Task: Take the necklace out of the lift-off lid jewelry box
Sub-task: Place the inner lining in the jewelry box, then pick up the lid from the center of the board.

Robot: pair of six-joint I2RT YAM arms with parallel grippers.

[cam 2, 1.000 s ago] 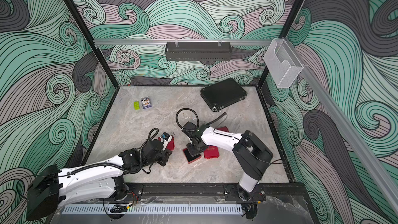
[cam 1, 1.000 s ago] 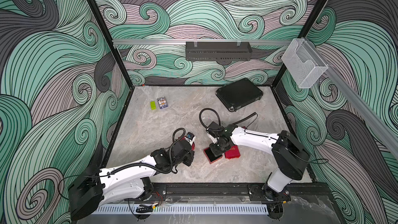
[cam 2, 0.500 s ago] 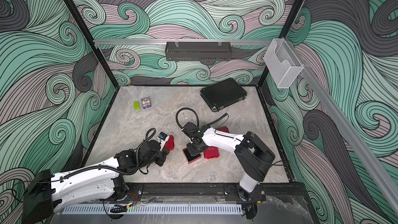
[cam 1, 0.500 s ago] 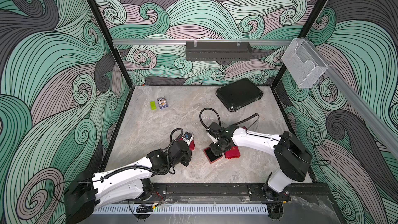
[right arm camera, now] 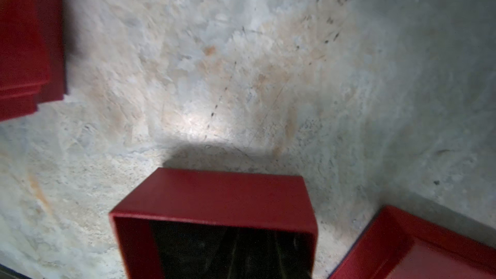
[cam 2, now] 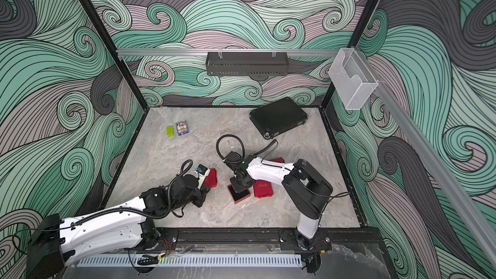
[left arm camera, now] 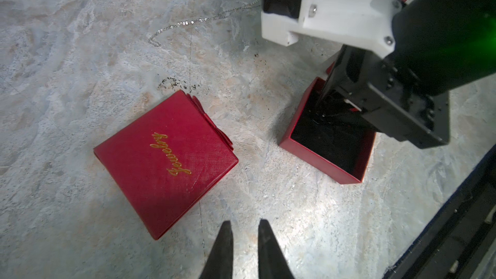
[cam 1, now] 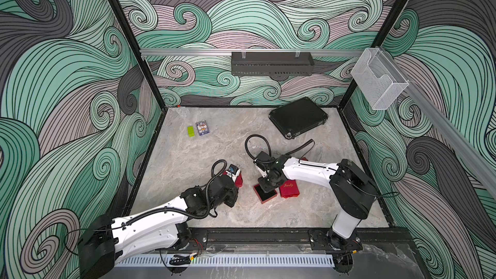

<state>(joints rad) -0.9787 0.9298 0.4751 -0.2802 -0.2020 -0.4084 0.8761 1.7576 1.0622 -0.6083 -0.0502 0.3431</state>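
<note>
Necklace (left arm camera: 185,23) half-hidden behind R arm (left arm camera: 335,6); R end effector (left arm camera: 322,114) in dark box (left arm camera: 319,158), spread unclear; L end effector (left arm camera: 244,226) slightly apart.

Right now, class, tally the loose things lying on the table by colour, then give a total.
Red: 4 (box, open base, lid beside it, part-hidden piece)
Black: 1 (case)
Green: 1 (block)
Silver: 1 (necklace)
Multicoloured: 1 (card pack)
Total: 8
</note>
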